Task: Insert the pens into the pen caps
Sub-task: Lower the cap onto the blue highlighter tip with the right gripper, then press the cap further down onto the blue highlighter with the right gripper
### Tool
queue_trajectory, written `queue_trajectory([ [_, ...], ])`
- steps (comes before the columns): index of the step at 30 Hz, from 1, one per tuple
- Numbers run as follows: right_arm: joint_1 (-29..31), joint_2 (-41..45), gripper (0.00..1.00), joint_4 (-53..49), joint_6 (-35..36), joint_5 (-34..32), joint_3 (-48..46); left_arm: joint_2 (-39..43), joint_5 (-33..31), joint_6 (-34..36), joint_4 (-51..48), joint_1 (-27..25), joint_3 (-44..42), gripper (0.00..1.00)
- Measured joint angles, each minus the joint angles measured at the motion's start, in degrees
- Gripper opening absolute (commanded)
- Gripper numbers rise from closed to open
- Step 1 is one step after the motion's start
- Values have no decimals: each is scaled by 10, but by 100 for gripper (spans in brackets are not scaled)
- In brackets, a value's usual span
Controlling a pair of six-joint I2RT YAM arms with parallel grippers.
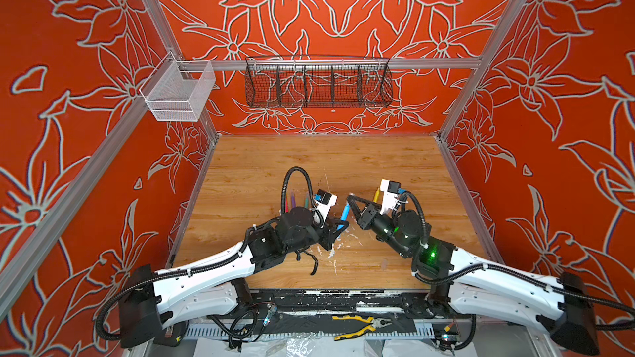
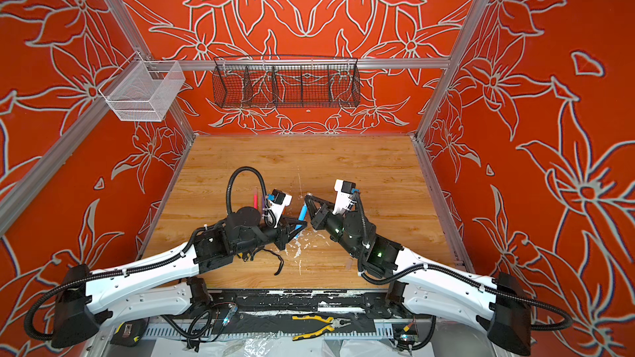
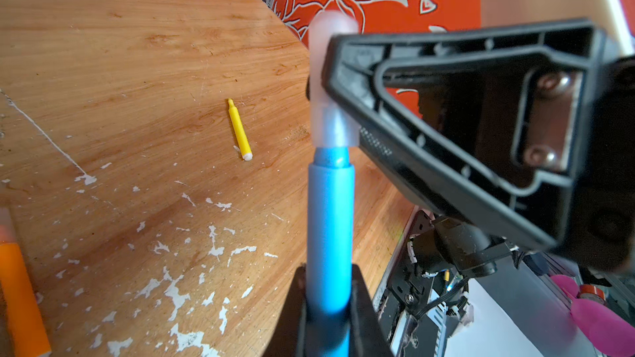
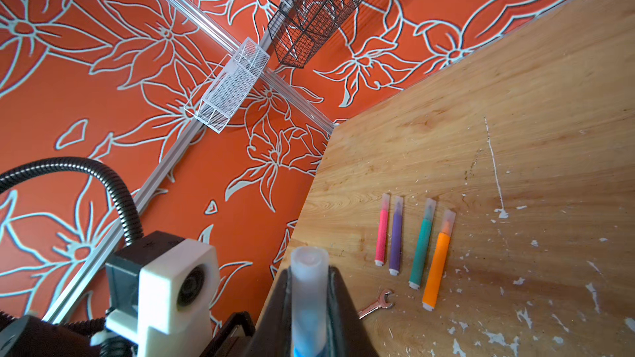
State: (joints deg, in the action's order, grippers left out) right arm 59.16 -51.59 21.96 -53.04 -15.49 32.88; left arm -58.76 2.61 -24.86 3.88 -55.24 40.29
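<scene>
Left end effector point(image 3: 328, 290) pinches the blue pen point(image 3: 330, 218); right end effector point(image 4: 308, 281) pinches a clear cap point(image 3: 331, 128), set over the pen's tip (blue neck showing below it), both above approx. mid tabletop point(image 3: 137, 63). Yellow pen point(image 3: 240, 130) lies uncapped just right of centre.

Wooden table point(image 1: 326, 159), light oak grain, white paint flecks point(image 3: 177, 295) scattered near its front edge. Orange-red walls point(image 1: 343, 12) with pale outlined flower pattern enclose table on three sides. Aluminium frame rails point(image 1: 429, 63) run along walls above table. Black wire basket point(image 1: 318, 85), divided into compartments, hangs from rail above table's far edge. White mesh basket point(image 1: 178, 94) hangs from rail above table's far left corner. Bright, even light across table.
</scene>
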Motion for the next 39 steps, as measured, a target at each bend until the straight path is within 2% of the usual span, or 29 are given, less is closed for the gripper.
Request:
queue_trajectory([
  [2,-2,-2,8,3,-1,0,0,-5,-5,4,-12,-1,10,0],
  [3,-3,-2,12,5,-1,-1,0,-8,-7,6,-16,-1,15,0],
  [7,-3,-2,39,9,-5,6,-1,-14,-15,15,-18,-2,25,0],
  [10,3,3,53,0,-1,16,-8,-17,-20,22,-12,-2,36,0],
  [20,4,78,67,-67,19,1,-16,-17,-19,64,0,-2,30,0],
  [26,4,92,70,-94,34,14,2,-16,-1,95,0,-2,8,0],
  [30,4,87,68,-100,40,2,12,-14,15,109,4,-2,-2,0],
  [39,4,43,45,-119,59,-17,38,-3,39,126,18,-2,-17,0],
])
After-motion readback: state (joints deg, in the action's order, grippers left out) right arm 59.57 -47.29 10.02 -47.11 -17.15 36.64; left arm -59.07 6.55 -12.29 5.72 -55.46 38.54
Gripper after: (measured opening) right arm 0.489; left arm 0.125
